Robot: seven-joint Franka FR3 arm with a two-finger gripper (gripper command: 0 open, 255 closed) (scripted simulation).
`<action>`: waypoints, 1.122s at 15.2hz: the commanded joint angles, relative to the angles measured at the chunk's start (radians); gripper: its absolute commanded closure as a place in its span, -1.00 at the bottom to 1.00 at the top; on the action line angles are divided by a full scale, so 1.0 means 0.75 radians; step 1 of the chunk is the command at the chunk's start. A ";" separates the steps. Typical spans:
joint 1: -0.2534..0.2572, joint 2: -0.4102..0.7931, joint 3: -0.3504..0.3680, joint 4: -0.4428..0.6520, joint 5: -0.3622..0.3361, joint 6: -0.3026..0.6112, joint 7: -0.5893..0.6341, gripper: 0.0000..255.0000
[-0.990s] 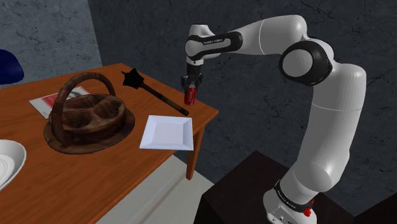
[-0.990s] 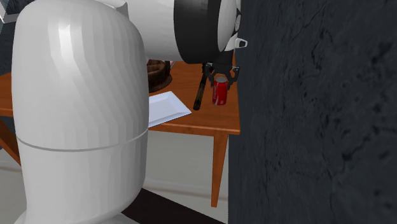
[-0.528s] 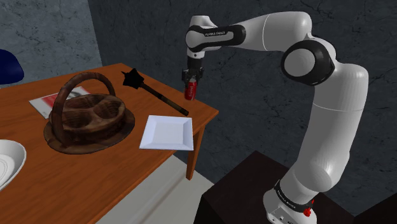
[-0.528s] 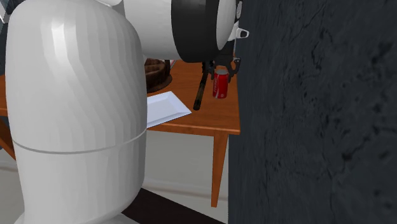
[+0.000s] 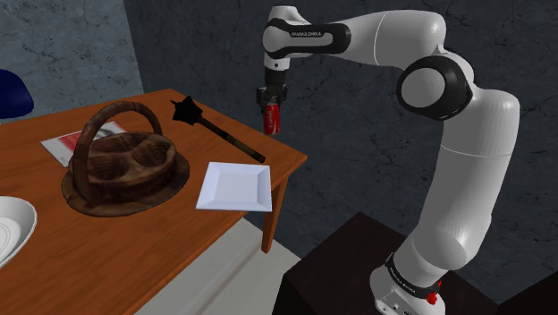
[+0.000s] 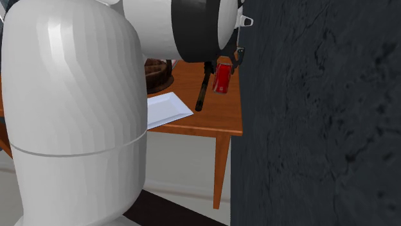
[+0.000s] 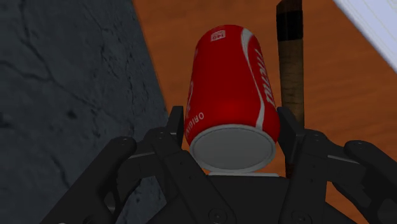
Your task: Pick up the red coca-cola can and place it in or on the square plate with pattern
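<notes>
My black gripper [image 5: 271, 100] is shut on the red cola can [image 5: 273, 118], which hangs tilted above the far corner of the wooden table [image 5: 134, 242]. Seen from the wrist, the can [image 7: 233, 95] sits clasped between both fingers [image 7: 175, 124], with the table far below it. In the second exterior view the can [image 6: 222, 78] hangs clear of the tabletop beside the dark wall. The square white plate [image 5: 235, 186] lies flat near the table's front edge, below and toward the shoulder view's left of the can; its corner [image 6: 166, 108] shows past the arm.
A dark spiked mace [image 5: 219, 128] lies on the table between the can and the plate. A brown wooden basket [image 5: 125, 166] stands left of the plate, with a red-and-white booklet [image 5: 67, 143] behind it and a white bowl [image 5: 13, 228] at the left edge. The dark wall [image 5: 358, 107] rises close behind the gripper.
The gripper has lifted the can straight up off the table corner; it now hangs well above the surface. Nothing else has moved.
</notes>
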 commanded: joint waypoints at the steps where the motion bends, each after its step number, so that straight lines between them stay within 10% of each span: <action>1: 0.015 -0.029 0.008 -0.024 -0.001 -0.004 0.024 1.00; 17: 0.255 -0.366 0.187 -0.402 0.015 0.042 0.443 1.00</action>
